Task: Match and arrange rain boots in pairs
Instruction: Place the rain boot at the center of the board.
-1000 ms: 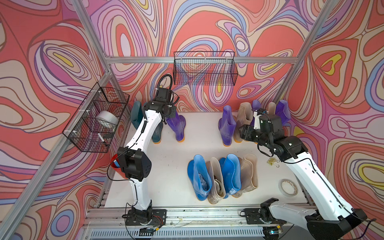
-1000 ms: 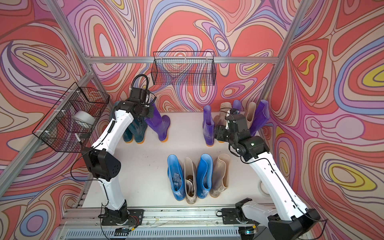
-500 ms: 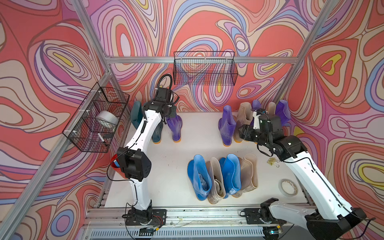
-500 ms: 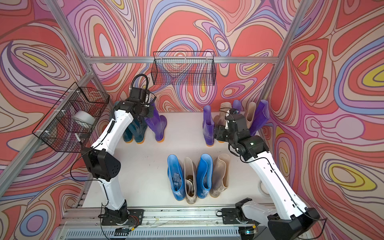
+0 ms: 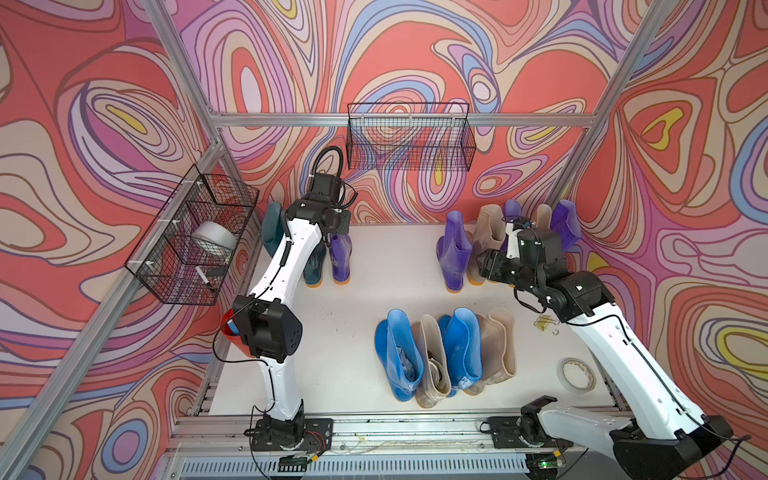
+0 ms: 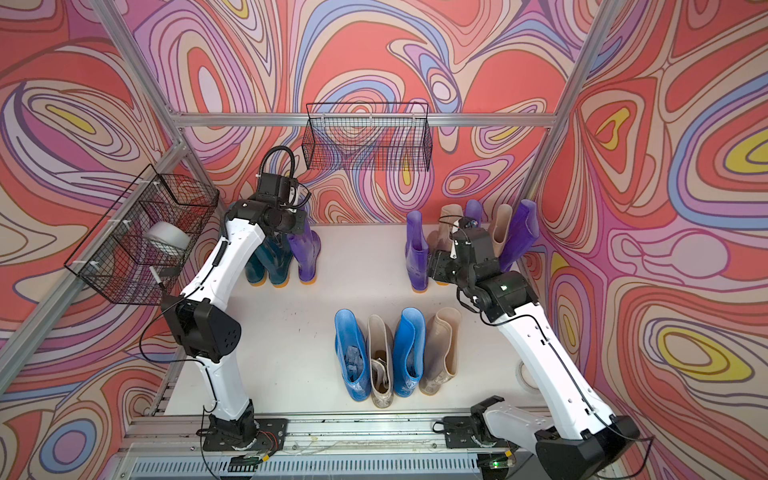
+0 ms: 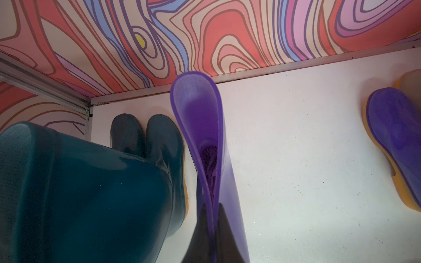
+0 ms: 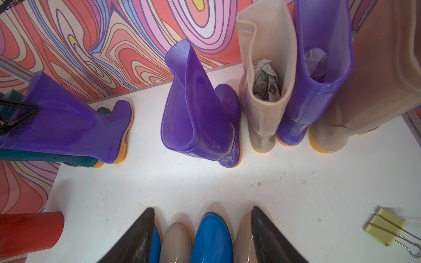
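1. The left gripper [image 7: 213,230] is clamped on the shaft wall of a purple boot [image 5: 341,257], close to its top rim. The left wrist view shows a dark finger on either side of the wall.
2. That boot stands upright at about 11 o'clock on the white table [image 5: 374,299], just beside the two dark teal boots [image 5: 313,266] in the 10 o'clock corner. I cannot tell whether its sole bears on the table.
3. The right gripper [image 8: 202,236] has its jaws spread wide and grips nothing. It hangs at about 2 o'clock, near the back group.
4. From 1 to 2 o'clock runs an unsorted line: a second purple boot [image 5: 455,249], a beige boot [image 5: 486,228], a third purple boot [image 5: 513,210], a second beige boot [image 5: 542,216] and a fourth purple boot [image 5: 563,222].
5. At 5 o'clock four boots stand side by side, toes toward 12, with colours alternating: a blue boot [image 5: 397,353], a third beige boot [image 5: 432,357], a second blue boot [image 5: 463,345] and a fourth beige boot [image 5: 498,340].
6. Yellow binder clips [image 5: 546,324] lie at 3 o'clock and a tape roll [image 5: 575,374] at 4 o'clock.
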You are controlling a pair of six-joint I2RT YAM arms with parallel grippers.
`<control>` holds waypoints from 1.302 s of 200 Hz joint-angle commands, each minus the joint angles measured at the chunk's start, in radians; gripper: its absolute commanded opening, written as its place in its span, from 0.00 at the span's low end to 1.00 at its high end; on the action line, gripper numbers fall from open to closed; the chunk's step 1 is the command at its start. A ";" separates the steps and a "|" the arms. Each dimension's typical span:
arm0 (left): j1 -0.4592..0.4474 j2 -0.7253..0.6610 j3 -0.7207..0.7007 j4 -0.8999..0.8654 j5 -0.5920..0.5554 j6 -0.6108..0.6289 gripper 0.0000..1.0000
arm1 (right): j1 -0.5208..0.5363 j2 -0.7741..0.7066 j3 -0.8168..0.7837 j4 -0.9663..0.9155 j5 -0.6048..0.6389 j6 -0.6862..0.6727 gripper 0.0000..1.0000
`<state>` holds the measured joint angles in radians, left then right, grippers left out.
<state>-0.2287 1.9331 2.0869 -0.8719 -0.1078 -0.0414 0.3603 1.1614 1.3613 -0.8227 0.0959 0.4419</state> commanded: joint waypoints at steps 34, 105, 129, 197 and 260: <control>0.005 -0.043 0.034 0.057 0.010 0.026 0.00 | -0.003 -0.016 0.002 0.001 0.001 0.011 0.68; 0.005 -0.033 -0.005 0.051 0.027 0.028 0.00 | -0.003 -0.013 -0.003 -0.001 -0.001 0.011 0.69; 0.005 -0.030 -0.008 0.042 0.054 0.019 0.16 | -0.004 0.002 0.011 -0.001 -0.004 0.002 0.69; 0.005 -0.042 -0.004 0.036 0.102 0.002 0.58 | -0.004 0.146 0.231 -0.096 -0.008 -0.102 0.69; 0.005 -0.102 0.001 0.051 0.108 -0.008 0.70 | -0.003 0.401 0.534 -0.209 -0.014 -0.208 0.76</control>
<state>-0.2291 1.8927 2.0739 -0.8413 -0.0105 -0.0380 0.3603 1.4933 1.8191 -0.9646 0.0895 0.2916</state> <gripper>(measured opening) 0.681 0.746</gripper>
